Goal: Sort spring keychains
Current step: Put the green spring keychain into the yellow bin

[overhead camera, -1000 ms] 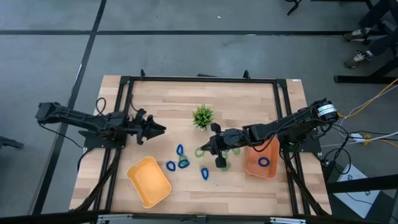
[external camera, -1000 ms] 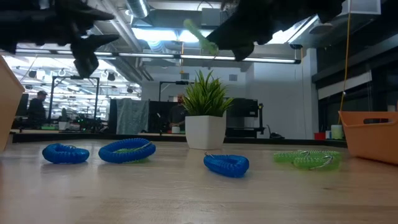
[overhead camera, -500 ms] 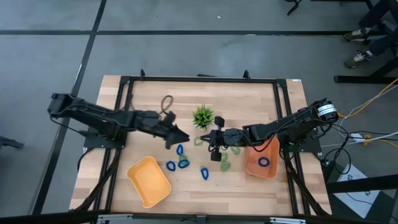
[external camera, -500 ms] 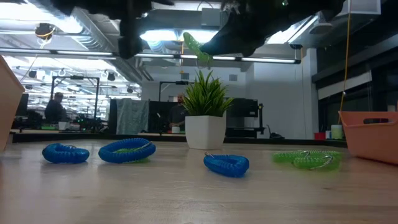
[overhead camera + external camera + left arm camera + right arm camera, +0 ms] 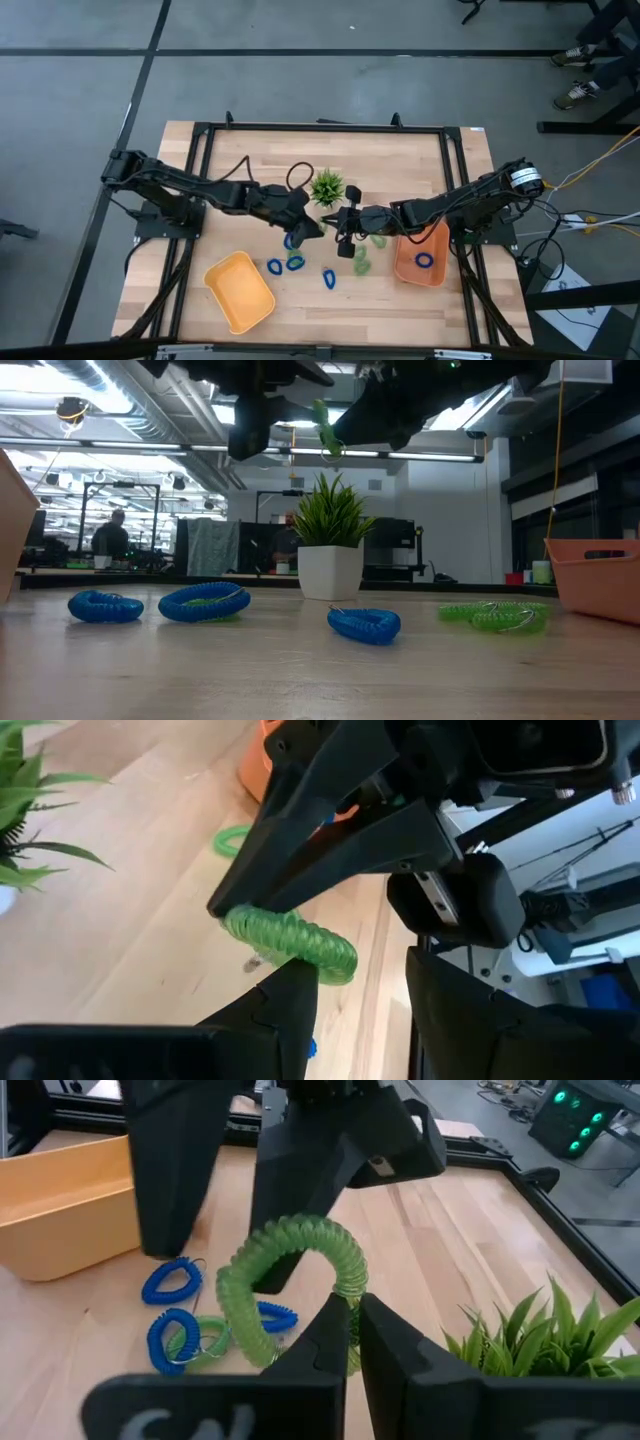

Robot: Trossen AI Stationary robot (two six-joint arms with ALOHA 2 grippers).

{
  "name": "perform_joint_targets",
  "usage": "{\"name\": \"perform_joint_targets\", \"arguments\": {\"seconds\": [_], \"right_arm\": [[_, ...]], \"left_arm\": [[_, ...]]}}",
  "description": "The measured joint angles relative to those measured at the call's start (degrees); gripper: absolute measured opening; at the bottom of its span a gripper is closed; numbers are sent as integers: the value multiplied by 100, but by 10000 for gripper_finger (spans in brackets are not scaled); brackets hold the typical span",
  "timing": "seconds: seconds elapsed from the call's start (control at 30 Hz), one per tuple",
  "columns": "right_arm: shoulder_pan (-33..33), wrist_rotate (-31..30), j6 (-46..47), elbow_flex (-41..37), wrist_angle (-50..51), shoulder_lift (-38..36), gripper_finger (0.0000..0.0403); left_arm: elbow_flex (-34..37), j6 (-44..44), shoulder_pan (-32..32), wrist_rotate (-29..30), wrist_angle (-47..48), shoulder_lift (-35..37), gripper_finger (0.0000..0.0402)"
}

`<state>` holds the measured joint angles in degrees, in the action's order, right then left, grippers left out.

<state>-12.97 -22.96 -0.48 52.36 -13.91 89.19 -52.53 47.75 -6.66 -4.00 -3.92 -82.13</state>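
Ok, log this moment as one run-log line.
stage: handover above table | right gripper: shut on green keychain | left gripper: open, at the green keychain | orange tray: one blue keychain inside

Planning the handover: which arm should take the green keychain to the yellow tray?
Probably left. The right gripper holds the green keychain in the air, and the open left gripper is right beside it. The yellow tray lies on the left arm's side.

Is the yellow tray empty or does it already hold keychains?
Empty. In the high view the yellow tray shows only bare floor; the blue keychain lies in the orange tray.
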Motion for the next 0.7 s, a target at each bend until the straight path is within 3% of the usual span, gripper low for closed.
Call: {"name": "perform_joint_targets", "arguments": {"seconds": [0.33,0.7], "right_arm": [[0,61,-2,0,-2,0,17],[0,67,28,0,111,0,46]], "left_arm": [[1,-7,0,580,756,37,128],[2,-441,0,594,714,38,19]]}}
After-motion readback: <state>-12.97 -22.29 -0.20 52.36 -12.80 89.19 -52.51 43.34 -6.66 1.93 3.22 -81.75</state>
